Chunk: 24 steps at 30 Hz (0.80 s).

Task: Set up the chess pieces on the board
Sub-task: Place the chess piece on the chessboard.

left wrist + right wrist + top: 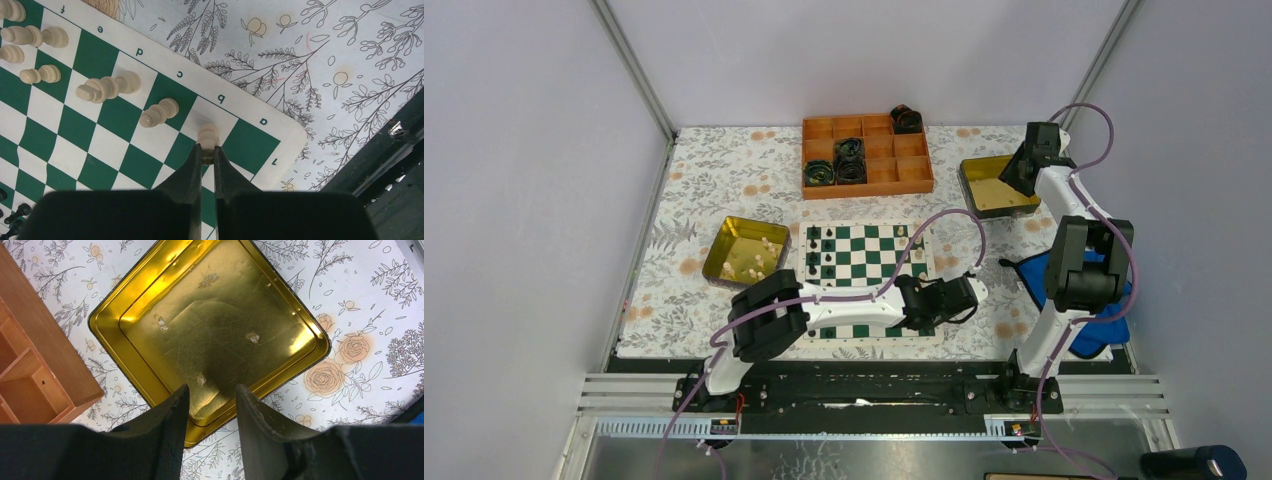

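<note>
The green and white board [869,255] lies mid-table, with black pieces [819,250] along its left side. In the left wrist view my left gripper [208,152] is shut on a cream piece [208,135], held upright over the white square by the letter b, near the board's corner [280,145]. Several cream pieces [159,112] stand in the row beside it. In the top view the left gripper [921,315] is at the board's near right corner. My right gripper [212,392] is open and empty above an empty yellow tin [220,315].
A yellow tin [744,250] left of the board holds several cream pieces. The orange compartment tray [864,155] with black coils stands at the back. The empty tin [989,190] sits at the back right. A blue cloth [1034,275] lies right of the board.
</note>
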Tool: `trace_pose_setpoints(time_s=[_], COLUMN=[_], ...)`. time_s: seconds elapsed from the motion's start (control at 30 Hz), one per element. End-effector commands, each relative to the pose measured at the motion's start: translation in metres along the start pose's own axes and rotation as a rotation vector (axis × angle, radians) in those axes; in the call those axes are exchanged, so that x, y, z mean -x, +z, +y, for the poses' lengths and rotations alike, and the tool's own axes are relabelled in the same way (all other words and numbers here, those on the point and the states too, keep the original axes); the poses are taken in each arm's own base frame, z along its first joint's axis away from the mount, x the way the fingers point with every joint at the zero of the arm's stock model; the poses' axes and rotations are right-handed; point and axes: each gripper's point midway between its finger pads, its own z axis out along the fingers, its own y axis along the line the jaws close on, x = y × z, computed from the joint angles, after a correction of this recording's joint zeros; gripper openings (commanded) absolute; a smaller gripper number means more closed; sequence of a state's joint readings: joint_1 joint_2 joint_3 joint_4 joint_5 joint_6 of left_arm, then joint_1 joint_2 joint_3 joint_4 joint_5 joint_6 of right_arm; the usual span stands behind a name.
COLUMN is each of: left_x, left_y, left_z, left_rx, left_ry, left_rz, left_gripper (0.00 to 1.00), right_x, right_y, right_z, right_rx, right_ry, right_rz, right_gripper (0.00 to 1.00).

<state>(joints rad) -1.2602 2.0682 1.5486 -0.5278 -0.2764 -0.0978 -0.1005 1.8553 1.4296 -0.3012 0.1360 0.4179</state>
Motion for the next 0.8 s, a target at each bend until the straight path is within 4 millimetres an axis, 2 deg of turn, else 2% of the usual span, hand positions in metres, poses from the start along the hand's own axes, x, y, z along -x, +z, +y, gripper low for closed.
trace_pose_setpoints(time_s=[0.0,0.27,0.5,0.77], left_x=[0.0145,0.0124,0.0091,0.0102], left_y=[0.0015,0.0041,0.0059,0.0050], left_z=[0.0090,0.0099,0.0117,0.0113], left_rx=[0.030,0.025,0.028,0.025], left_ry=[-0.016,-0.024,-0.030,-0.037], left_rz=[-0.037,-0.034,-0.025,-0.028], left_gripper=[0.08,0.20,0.27,0.30], right_x=[0.0192,0.0181,0.0156,0.0158], right_y=[-0.0021,-0.0013,-0.0006,-0.0013], right_z=[0.0090,0.0088,0.0081,0.0083], right_rx=[0.035,0.035,0.036,0.037], right_ry=[0.017,0.015,0.013,0.013], right_rz=[-0.050,-0.047,-0.043,-0.044], right_gripper=[0.46,0.46,0.46,0.46])
